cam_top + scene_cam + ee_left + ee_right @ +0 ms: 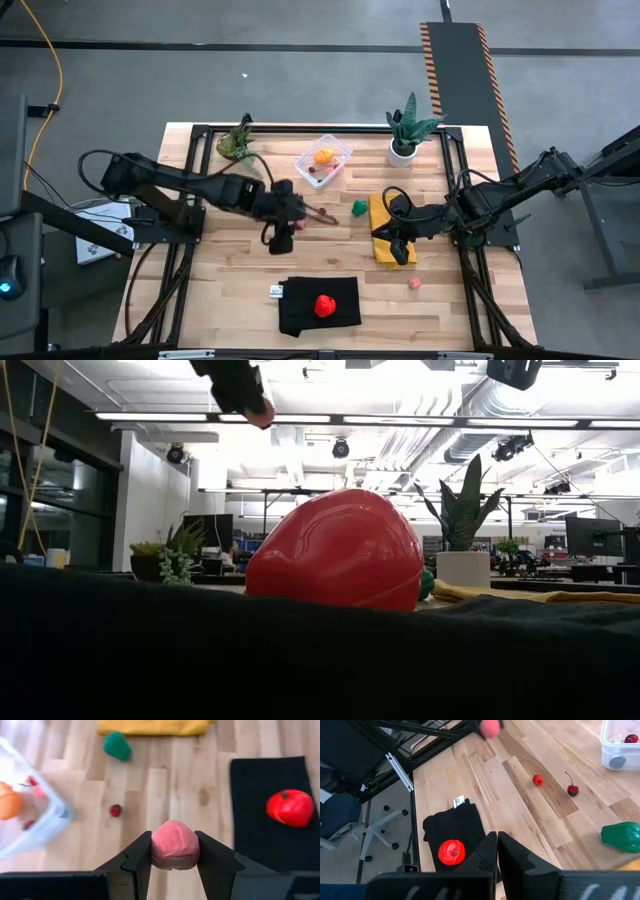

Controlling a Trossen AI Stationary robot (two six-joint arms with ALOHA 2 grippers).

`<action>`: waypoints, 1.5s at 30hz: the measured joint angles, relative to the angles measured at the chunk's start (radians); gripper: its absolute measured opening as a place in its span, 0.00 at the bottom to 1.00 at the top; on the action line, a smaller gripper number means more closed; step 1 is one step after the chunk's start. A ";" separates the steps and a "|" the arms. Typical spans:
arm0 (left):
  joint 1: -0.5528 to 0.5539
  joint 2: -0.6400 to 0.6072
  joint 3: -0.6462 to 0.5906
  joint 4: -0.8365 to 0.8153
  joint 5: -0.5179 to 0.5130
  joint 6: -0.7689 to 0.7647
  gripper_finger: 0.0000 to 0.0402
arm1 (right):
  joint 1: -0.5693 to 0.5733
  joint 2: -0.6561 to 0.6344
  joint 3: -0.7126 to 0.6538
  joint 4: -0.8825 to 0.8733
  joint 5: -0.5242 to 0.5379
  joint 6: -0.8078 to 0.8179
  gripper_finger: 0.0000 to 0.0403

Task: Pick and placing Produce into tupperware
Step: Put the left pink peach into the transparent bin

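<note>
The left gripper [174,851] squeezes a pink fruit [175,845] up above the table [220,290], so it can go into the clear tub [338,148], near its side. The right gripper [497,851] is pressed closed, waiting over the yellow cloth [381,212].
</note>
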 joint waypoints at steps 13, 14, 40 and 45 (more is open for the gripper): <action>0.277 0.000 0.045 -0.044 0.111 0.143 0.32 | 0.000 0.000 0.000 0.000 0.041 -0.009 0.01; 0.297 0.000 0.045 -0.043 0.120 0.153 0.32 | 0.000 0.000 0.000 0.000 0.051 -0.010 0.01; 0.636 0.037 0.045 0.067 0.311 0.423 0.32 | -0.145 0.000 0.000 0.013 0.073 -0.034 0.01; 0.642 0.066 0.045 0.072 0.306 0.458 0.32 | -0.177 0.000 0.000 0.048 0.041 -0.041 0.01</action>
